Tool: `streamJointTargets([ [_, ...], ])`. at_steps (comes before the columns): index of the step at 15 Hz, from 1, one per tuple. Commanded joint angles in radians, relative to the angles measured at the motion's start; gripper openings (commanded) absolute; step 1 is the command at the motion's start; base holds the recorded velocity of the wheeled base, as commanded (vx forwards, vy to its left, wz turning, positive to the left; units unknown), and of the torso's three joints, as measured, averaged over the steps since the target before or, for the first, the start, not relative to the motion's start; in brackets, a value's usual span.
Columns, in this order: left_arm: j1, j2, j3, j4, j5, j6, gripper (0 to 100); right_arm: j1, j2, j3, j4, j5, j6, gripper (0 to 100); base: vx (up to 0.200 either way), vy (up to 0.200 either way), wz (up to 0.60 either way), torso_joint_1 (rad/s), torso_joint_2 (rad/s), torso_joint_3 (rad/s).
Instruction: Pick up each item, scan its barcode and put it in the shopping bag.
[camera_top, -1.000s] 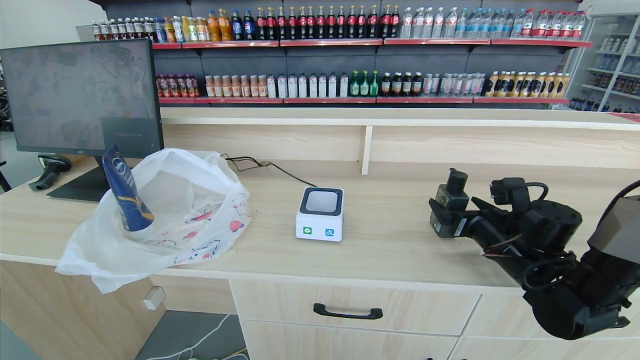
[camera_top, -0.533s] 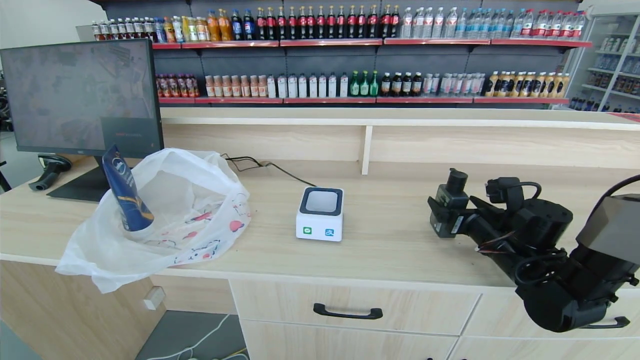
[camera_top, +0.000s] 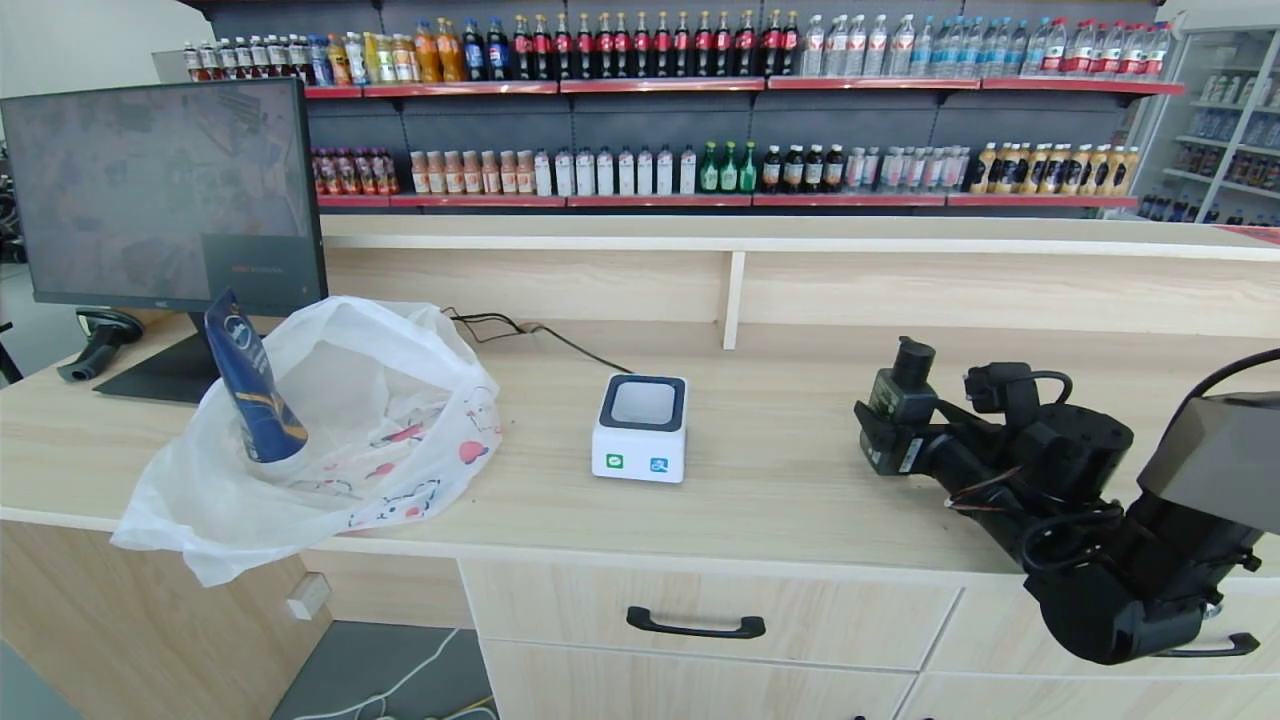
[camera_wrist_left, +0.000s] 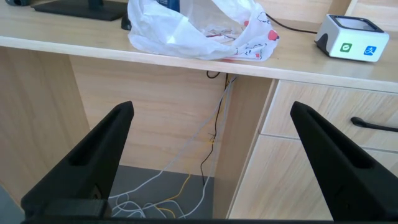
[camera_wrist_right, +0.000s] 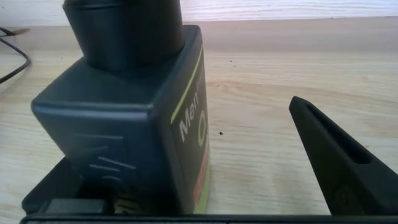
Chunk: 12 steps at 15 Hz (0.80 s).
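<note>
Dark bottle (camera_top: 899, 392) stands upright on the counter (camera_top: 780, 500), well to the right of the scanner (camera_top: 640, 427). Right gripper (camera_top: 905, 445) sits at its base with jaws parted: one finger lies close along the bottle's flat side, the other stands clear with bare wood between, so nothing is gripped yet. Step in hand looks like the pickup. Best to close squarely on the flat faces low on the body, not the round cap, and keep the label side free for the scanner's window. Bottle is boxy matte plastic with a cylindrical cap; looks rigid, should hold firm. Shopping bag (camera_top: 380, 420), left of the scanner, is thin crinkly white film, slumped open, a blue tube (camera_top: 250, 385) tilted inside. Left gripper (camera_wrist_left: 211, 112) is wide open and empty, above counter level on the bag's side of the scanner
</note>
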Motion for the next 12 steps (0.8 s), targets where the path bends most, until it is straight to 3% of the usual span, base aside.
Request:
streamJointTargets([
  [1,0.0,0.0,0.0,-0.001,0.0,0.0,100,0.002,0.004,-0.004,-0.001,0.0,0.0,0,0.0,0.0,0.0,0.0,0.0,0.0],
  [12,0.0,0.0,0.0,0.001,0.0,0.0,100,0.005,-0.034,-0.018,-0.001,0.0,0.0,0,0.0,0.0,0.0,0.0,0.0,0.0],
])
